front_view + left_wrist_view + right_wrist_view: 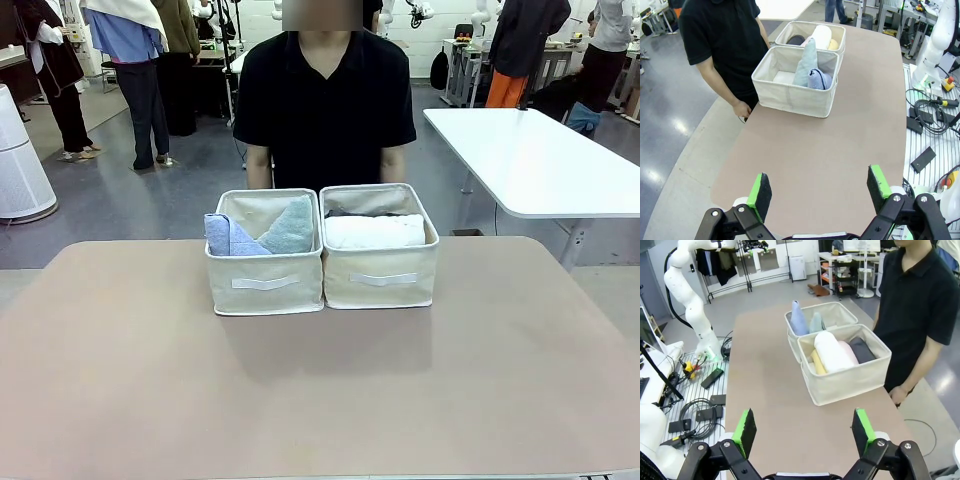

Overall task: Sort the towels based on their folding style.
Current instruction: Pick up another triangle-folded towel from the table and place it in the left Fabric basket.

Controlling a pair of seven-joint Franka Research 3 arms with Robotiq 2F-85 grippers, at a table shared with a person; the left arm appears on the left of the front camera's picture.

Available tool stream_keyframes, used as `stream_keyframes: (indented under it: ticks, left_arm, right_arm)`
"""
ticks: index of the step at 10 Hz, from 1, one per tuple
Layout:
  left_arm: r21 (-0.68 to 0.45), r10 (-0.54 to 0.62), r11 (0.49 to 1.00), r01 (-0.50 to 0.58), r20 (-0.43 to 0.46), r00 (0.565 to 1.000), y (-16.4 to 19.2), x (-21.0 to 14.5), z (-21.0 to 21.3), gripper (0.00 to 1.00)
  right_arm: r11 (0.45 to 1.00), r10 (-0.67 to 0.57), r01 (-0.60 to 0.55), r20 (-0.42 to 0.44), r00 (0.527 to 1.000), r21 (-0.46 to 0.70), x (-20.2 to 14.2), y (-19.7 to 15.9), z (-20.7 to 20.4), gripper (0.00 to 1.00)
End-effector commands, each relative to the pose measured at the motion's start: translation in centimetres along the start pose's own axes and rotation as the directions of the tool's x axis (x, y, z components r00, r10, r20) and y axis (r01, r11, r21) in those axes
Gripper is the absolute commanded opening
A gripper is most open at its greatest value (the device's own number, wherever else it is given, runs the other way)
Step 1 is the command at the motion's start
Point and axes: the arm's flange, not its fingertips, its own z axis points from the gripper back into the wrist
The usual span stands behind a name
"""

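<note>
Two beige bins (265, 285) stand touching on the table (320, 400).

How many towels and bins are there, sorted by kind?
Cone towels: 2, blue and teal
Rolled towels: 4, yellow, white, pink, dark grey
Bins: 2, left, right
Total: 8
</note>
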Motion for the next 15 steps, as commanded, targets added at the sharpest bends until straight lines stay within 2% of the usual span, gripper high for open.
stream_keyframes:
  ticks: [1,15]
  left_arm:
    - [-0.002,-0.003,1.0,0.003,0.004,1.0,-0.18,0.13,0.11,1.0]
    - [-0.002,-0.003,1.0,0.003,0.004,1.0,-0.18,0.13,0.11,1.0]
  right_arm:
    - [1.0,-0.005,0.005,0.0,1.0,0.005,0.0,0.02,0.22,1.0]
    - [1.0,-0.005,0.005,0.0,1.0,0.005,0.0,0.02,0.22,1.0]
